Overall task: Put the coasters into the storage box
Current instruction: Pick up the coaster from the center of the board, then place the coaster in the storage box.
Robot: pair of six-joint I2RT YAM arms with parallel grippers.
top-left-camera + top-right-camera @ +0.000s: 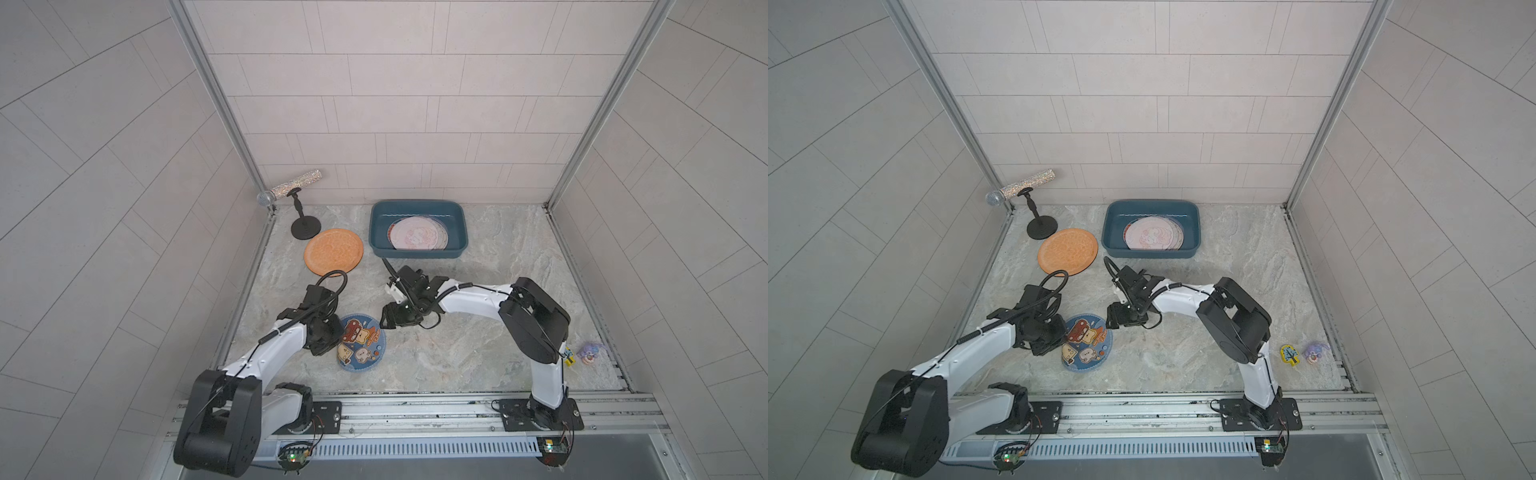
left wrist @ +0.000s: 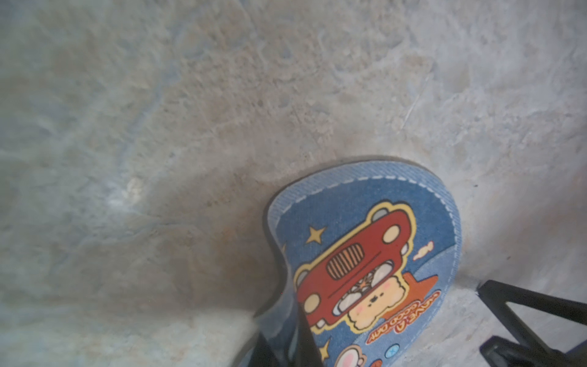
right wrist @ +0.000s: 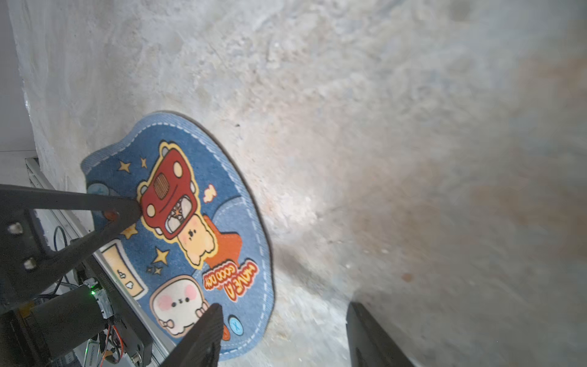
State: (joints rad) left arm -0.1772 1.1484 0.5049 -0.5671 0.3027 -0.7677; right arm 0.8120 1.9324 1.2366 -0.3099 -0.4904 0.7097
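A blue coaster [image 1: 360, 343] [image 1: 1087, 343] with a red car print lies on the marble floor at front centre. My left gripper [image 1: 328, 336] [image 2: 286, 343] is shut on its left edge, and that edge curls up off the floor [image 2: 279, 241]. My right gripper [image 1: 384, 320] [image 3: 286, 336] stands open just off the coaster's right edge [image 3: 254, 254] and holds nothing. One of its fingers [image 3: 203, 333] overlaps the rim. A plain orange coaster [image 1: 333, 251] [image 1: 1068, 251] lies flat at the back left. The teal storage box [image 1: 376, 226] [image 1: 1109, 226] at the back holds pale pink-and-white coasters [image 1: 417, 233] [image 1: 1152, 235].
A glittery microphone [image 1: 291, 187] rests on a black stand whose round base [image 1: 306, 229] touches the orange coaster's far edge. Two small toys, one yellow [image 1: 1289, 355] and one purple [image 1: 590, 353], lie at the front right by the wall. Metal rails run along the front.
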